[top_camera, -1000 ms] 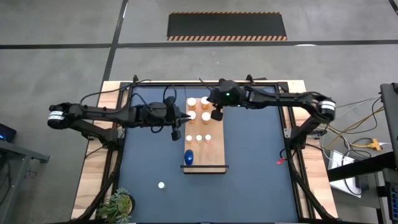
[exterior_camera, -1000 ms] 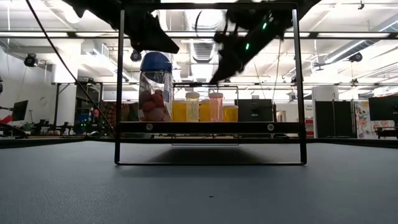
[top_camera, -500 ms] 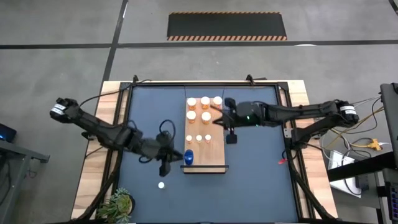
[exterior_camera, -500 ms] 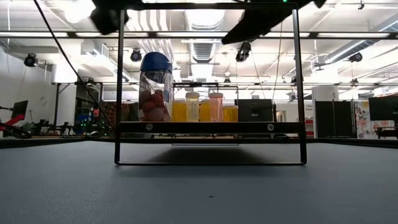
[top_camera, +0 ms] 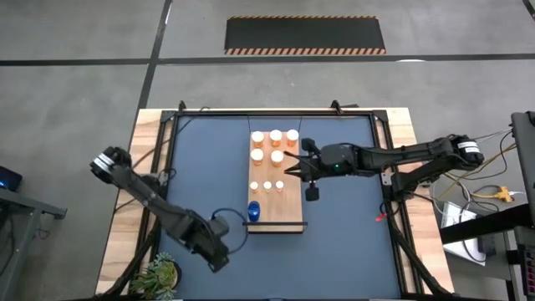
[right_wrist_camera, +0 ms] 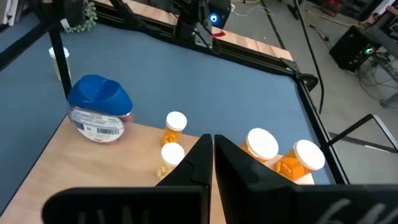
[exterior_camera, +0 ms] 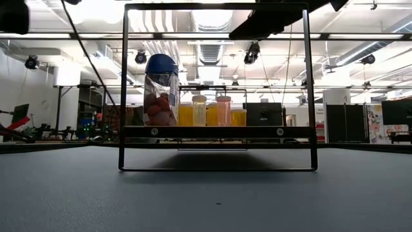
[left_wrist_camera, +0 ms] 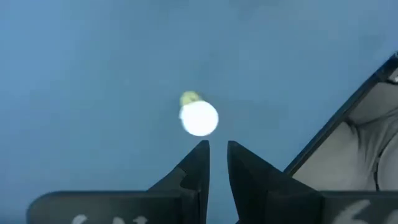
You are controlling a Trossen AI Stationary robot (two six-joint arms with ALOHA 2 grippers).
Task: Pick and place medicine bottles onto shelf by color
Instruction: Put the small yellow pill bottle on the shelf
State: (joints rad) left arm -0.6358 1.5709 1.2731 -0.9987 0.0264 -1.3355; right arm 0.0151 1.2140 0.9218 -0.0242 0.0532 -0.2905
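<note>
Left hand (left_wrist_camera: 217,163) hangs low over the dark tabletop (top_camera: 351,242) at the near left, close to the green plant (top_camera: 159,272), fingers nearly together with only a thin gap and nothing between them. Right under its tips sits a lone small bottle with a white cap (left_wrist_camera: 199,118), standing on the mat, well apart from the shelf (top_camera: 292,219). On that wooden shelf, the big orange bottles (top_camera: 275,136) cluster at the far end, three small ones (top_camera: 267,186) stand in a row mid-board, and the blue bottle (top_camera: 253,211) sits at the near end. Right hand (right_wrist_camera: 212,152) hovers over the shelf's right edge, fingers pressed together, empty.
</note>
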